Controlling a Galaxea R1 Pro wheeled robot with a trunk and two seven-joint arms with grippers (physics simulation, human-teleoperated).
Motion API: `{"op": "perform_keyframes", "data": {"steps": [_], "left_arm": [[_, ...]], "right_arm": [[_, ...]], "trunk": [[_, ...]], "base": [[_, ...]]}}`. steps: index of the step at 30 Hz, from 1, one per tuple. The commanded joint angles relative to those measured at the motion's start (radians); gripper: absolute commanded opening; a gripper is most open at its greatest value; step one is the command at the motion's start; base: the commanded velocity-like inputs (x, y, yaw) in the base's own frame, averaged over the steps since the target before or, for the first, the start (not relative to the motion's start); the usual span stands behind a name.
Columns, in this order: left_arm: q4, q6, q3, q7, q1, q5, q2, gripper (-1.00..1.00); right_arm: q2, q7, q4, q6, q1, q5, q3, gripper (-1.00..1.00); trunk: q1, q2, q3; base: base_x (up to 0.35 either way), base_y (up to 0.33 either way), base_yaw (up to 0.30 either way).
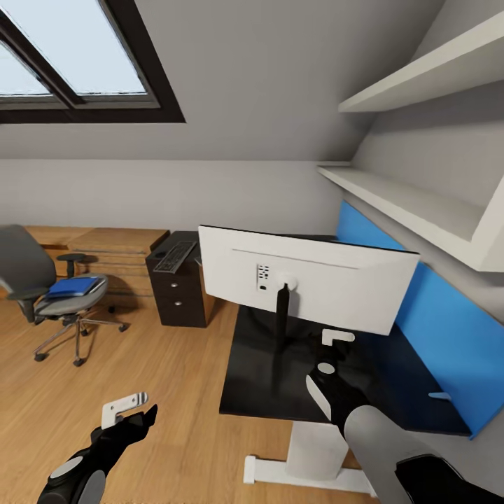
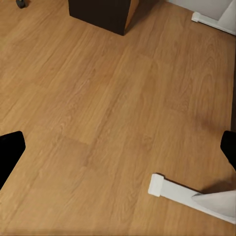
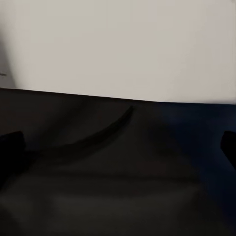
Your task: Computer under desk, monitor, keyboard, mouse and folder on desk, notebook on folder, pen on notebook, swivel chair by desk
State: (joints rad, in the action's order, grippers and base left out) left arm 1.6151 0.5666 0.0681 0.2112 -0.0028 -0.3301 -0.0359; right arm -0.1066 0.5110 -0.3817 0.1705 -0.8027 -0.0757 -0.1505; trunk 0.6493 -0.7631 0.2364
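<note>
Sloped attic walls frame the black tabletop point(image 1: 259, 378) at lower centre, where the monitor point(image 1: 308, 280) stands with its white back showing. Right gripper point(image 1: 338, 337) hovers spread beside its neck; left gripper point(image 1: 126, 409) hangs spread over floor. Keyboard point(image 1: 175, 256) and chair-borne folder point(image 1: 73, 285) wait upper left; fetch those next, I judge.

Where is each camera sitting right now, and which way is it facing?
Head view: from the robot's head, looking down at the monitor on the desk; both arms show, left gripper, right gripper.
Left wrist view: near the left gripper, facing the floor; dark fingers at the edges.
Right wrist view: near the right gripper, facing the monitor's pale back.
Head and right wrist views share the monitor and desk.
</note>
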Motion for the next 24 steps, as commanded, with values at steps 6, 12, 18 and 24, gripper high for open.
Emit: {"op": "perform_keyframes", "data": {"steps": [6, 12, 18, 24], "left_arm": [[0.002, 0.003, -0.002, 0.008, 0.000, -0.010, 0.001, 1.00], [0.002, 0.002, -0.002, 0.010, 0.000, -0.010, 0.001, 1.00], [0.002, 0.000, -0.004, 0.010, 0.000, -0.010, 0.001, 1.00], [0.002, 0.001, -0.004, 0.010, 0.000, -0.010, 0.001, 1.00]], "right_arm": [[0.000, 0.005, 0.001, 0.004, -0.001, -0.009, -0.007, 1.00], [0.002, 0.005, -0.008, 0.005, -0.001, -0.007, -0.004, 1.00], [0.006, 0.004, -0.012, 0.006, -0.001, -0.006, -0.002, 1.00], [0.007, 0.005, -0.012, 0.006, -0.001, -0.006, -0.001, 1.00]], "trunk": [[0.000, -0.001, 0.001], [0.000, -0.001, 0.001], [0.000, -0.001, 0.001], [0.000, -0.001, 0.001]], "base": [[-0.008, -0.028, 0.034], [0.009, -0.001, 0.002], [0.209, 0.000, 0.000], [0.286, 0.000, 0.000]]}}
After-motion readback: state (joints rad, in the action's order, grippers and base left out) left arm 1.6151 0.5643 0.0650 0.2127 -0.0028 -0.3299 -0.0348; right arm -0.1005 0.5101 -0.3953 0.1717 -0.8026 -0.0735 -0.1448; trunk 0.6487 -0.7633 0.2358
